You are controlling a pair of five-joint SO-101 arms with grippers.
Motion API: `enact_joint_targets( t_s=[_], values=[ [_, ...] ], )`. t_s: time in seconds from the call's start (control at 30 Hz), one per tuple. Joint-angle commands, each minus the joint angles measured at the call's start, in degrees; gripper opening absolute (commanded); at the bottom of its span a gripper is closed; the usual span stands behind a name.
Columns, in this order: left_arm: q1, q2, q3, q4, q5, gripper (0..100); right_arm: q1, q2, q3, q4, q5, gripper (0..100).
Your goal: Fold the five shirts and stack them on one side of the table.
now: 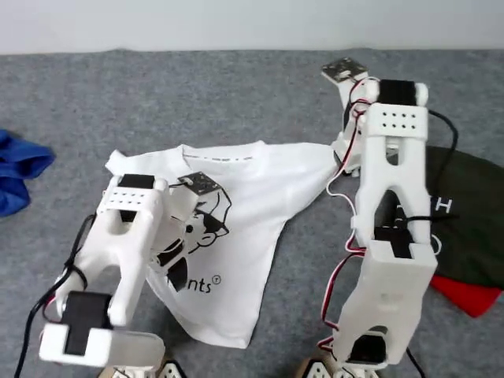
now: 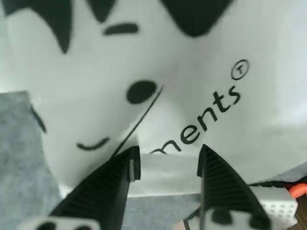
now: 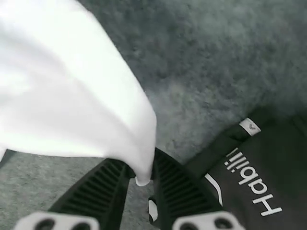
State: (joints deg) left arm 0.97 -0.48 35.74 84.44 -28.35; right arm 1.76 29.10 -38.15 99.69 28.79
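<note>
The white cotton shirt [image 1: 252,205] with a black cartoon print lay flat near the middle of the grey carpeted bench [image 1: 197,87]. Its long axis ran from the collar on the far side to the hem on the near side. The sleeve on the right arm's side stretched outward. The right gripper [image 3: 142,164] was pinched narrow on that sleeve's edge and seemed to hold it a little above the bench.

The left gripper [image 2: 168,155] stood over the printed lower half, moderately wide, with a strip of fabric between its fingers but not visibly clamped.

The coming fold probably turned on the sleeve. It lay outward of the body, so the right arm, being nearer, would have to carry it inward across the long axis.

The high view gave the surroundings: a crumpled blue shirt [image 1: 20,169] at the left edge, and a red shirt [image 1: 472,298] under a dark green shirt [image 1: 465,220] beside the right arm. The right wrist view made the pinch plain, where the high view left it behind the arm.
</note>
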Motion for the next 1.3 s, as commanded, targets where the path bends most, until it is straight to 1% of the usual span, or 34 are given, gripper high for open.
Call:
enact_joint_targets(
  t_s=[0.0,0.07,0.17,0.33,0.47,0.63,0.73,0.8,0.9,0.97,1.13,1.27],
  values=[
    [0.00,2.90,-0.84,-3.78,-0.53,19,1.89,-1.98,-0.70,0.84,0.44,1.0],
    [-0.09,6.15,-1.10,-5.98,-0.53,17,2.33,-2.07,-0.79,1.27,0.26,1.0],
    [-0.26,11.87,-5.85,-6.07,1.23,15,3.30,-2.24,-0.79,1.71,0.18,1.0],
    [-4.13,20.40,-21.76,-5.27,6.51,10,4.70,-4.88,-0.79,1.71,0.35,1.0],
    [-4.75,24.79,-38.29,0.79,8.88,8,4.53,-6.29,-0.79,1.71,0.53,1.0],
    [-4.31,26.02,-58.86,6.24,13.80,8,4.26,-6.11,-0.70,1.71,0.44,1.0],
    [-3.69,26.11,-67.47,11.43,13.63,8,4.18,-6.11,-0.70,1.71,0.35,1.0],
    [-2.99,26.02,-70.99,15.74,11.08,11,3.65,-6.11,-0.53,1.71,0.44,1.0],
    [-2.02,24.88,-70.37,16.18,10.02,17,2.86,-6.11,-0.44,1.71,0.44,1.0],
    [-1.67,24.26,-68.79,16.18,8.53,19,2.15,-6.02,-0.44,1.71,0.44,1.0],
    [-1.05,23.56,-62.55,16.18,5.19,19,1.19,-5.93,-0.44,1.71,0.35,1.0],
    [1.85,20.57,-53.49,16.18,1.49,19,1.19,-5.93,-0.44,1.27,0.44,1.0]
  ],
)
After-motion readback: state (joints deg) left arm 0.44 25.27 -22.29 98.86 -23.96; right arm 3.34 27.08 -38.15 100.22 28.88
